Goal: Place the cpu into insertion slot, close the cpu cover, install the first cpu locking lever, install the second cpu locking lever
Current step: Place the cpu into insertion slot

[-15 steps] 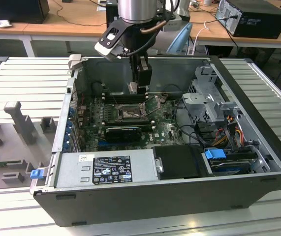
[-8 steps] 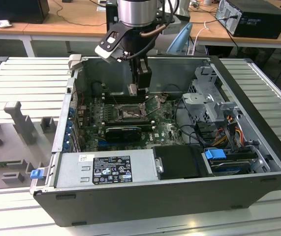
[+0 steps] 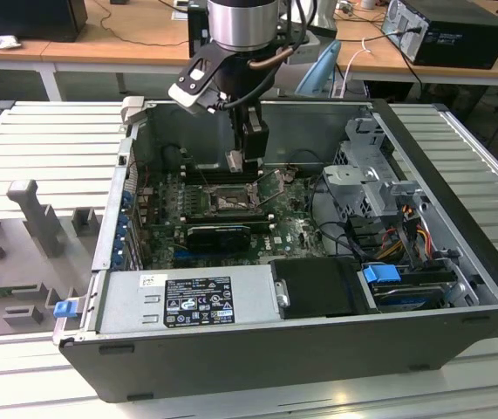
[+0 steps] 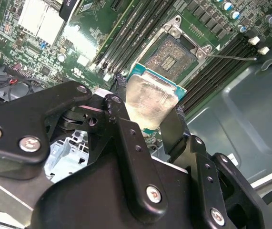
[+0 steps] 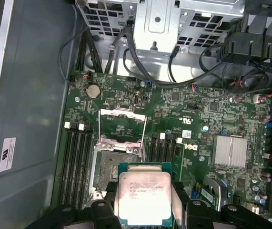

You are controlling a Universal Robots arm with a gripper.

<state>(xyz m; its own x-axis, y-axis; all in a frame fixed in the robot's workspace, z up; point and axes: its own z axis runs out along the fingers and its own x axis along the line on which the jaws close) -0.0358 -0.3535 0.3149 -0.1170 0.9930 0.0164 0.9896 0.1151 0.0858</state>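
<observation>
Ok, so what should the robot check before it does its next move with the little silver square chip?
1. Small square silver-grey cpu clamped in the black gripper: ok.
2. Square dark-framed insertion slot uncovered, pin field bare: ok.
3. Thin silver windowed cpu cover swung up off the slot: ok.
4. Thin wire locking lever unhooked: ok.
5. Cpu seated in the slot: not ok, it hangs above the green circuit board.
6. Cpu corners matched to the slot: cannot tell.

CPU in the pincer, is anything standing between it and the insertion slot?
Nothing visible does. The pincer holds the cpu partly over the insertion slot; the cpu cover is swung back, leaving it uncovered.
</observation>
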